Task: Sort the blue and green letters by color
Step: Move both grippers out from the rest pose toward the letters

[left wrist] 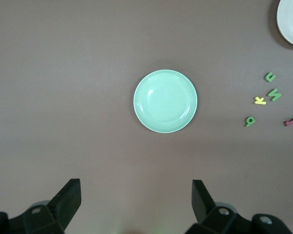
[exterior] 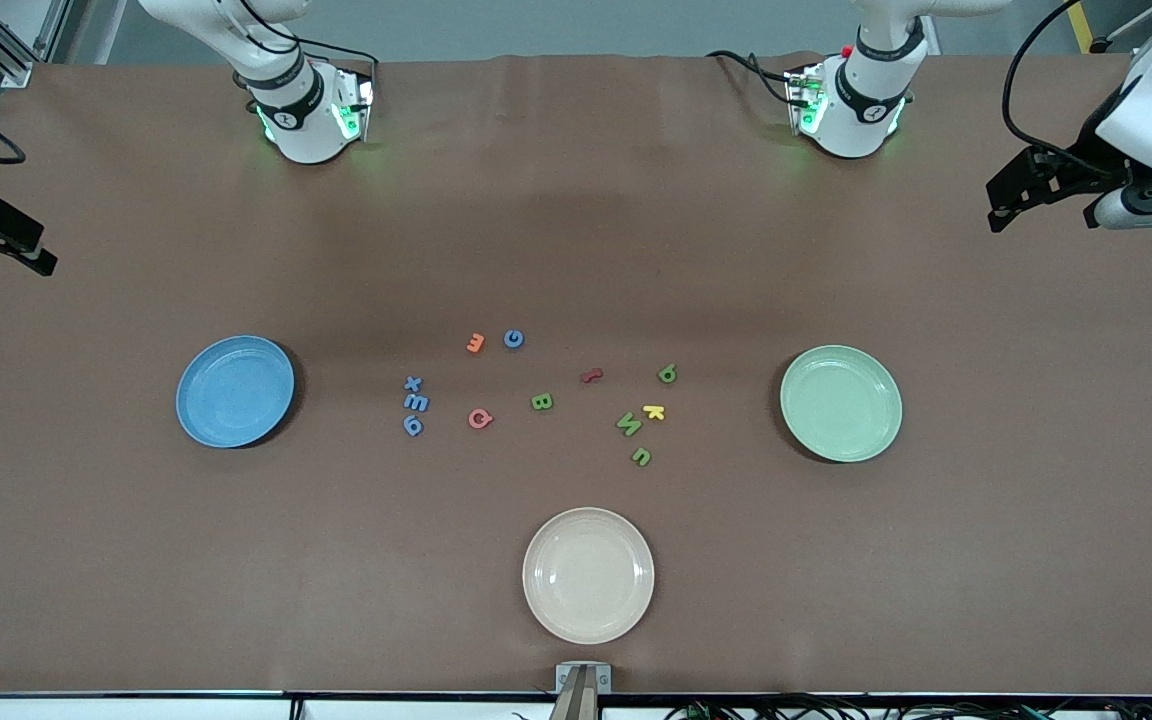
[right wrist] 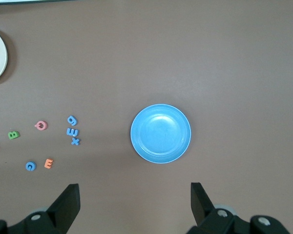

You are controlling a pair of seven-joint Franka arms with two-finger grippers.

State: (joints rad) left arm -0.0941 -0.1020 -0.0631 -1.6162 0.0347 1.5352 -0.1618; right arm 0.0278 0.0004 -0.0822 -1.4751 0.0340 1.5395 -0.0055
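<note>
Four blue letters lie mid-table: a G (exterior: 514,339), and an x (exterior: 413,383), E (exterior: 417,402) and 9 (exterior: 413,426) clustered toward the blue plate (exterior: 235,390). Four green letters lie there too: a B (exterior: 542,402), a q-shape (exterior: 668,374), an N (exterior: 629,424) and a U (exterior: 642,457), mostly toward the green plate (exterior: 841,403). My left gripper (exterior: 1021,195) hangs open and empty high over the left arm's end; its wrist view looks down on the green plate (left wrist: 165,101). My right gripper (exterior: 1,245) hangs open and empty over the right arm's end, above the blue plate (right wrist: 160,133).
An orange E (exterior: 476,343), a pink Q (exterior: 480,419), a dark red letter (exterior: 591,376) and a yellow K (exterior: 653,411) lie among the task letters. A cream plate (exterior: 588,574) sits nearest the front camera. All three plates hold nothing.
</note>
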